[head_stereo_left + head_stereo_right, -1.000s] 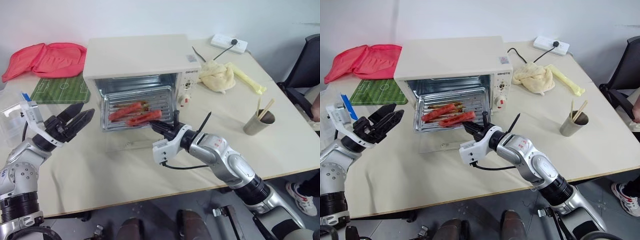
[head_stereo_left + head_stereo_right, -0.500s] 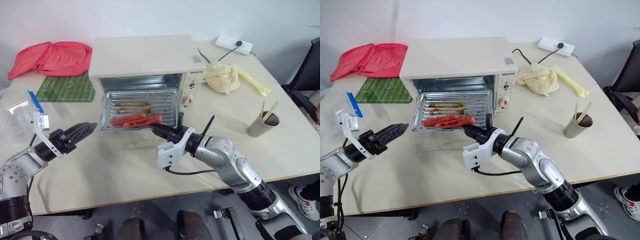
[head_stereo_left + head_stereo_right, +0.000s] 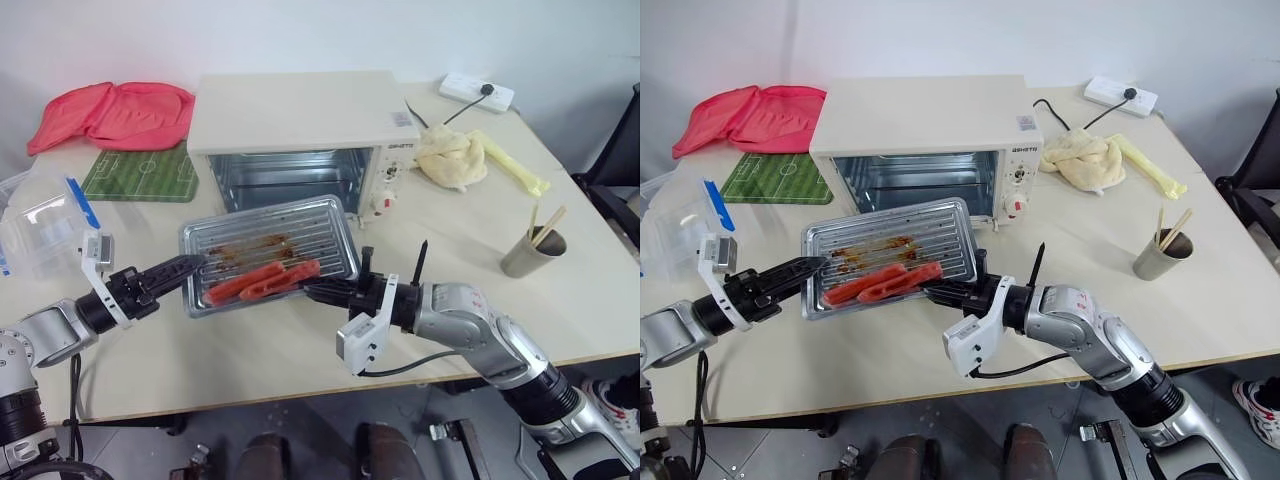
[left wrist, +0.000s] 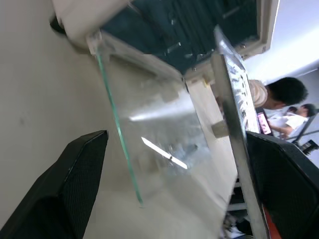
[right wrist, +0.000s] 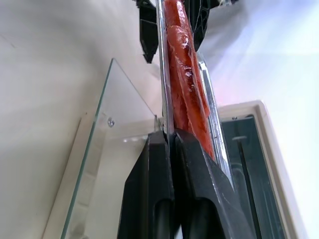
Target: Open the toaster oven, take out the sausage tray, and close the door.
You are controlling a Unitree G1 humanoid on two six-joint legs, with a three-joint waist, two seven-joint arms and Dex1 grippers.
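Tray (image 3: 270, 262) is out of the oven (image 3: 300, 130), held in the air over the open door (image 4: 149, 134), which lies flat on the table (image 3: 480, 230) in front of the cavity. Right gripper (image 3: 318, 293) is pinched tight on the tray's near rim; left gripper (image 3: 180, 270) is spread wide at the tray's left edge, with the rim between its fingers (image 4: 75, 174) and not yet clamped. Step in hand is carrying the tray clear and setting it down. To do it well: keep the tray level so the two sausages (image 3: 262, 281) don't roll, either close the left gripper on the rim for a second hold or keep it under the edge as support, move the tray toward the bare table well clear of the door, lower it flat, then release. The one-sided pinch looks likely to let the tray sag, so go slowly. The door then needs lifting shut. The head views give the layout: oven empty inside, tray in front of it, a mat (image 3: 140, 172) and a clear box (image 3: 45, 225) to the left, a cup (image 3: 528, 250) to the right. The right wrist view shows the pinch itself, fingers closed on the thin rim with the sausages just beyond. The left wrist view shows the glass door edge-on and the tray rim between the open fingers; contact there is probably none, hard to tell.
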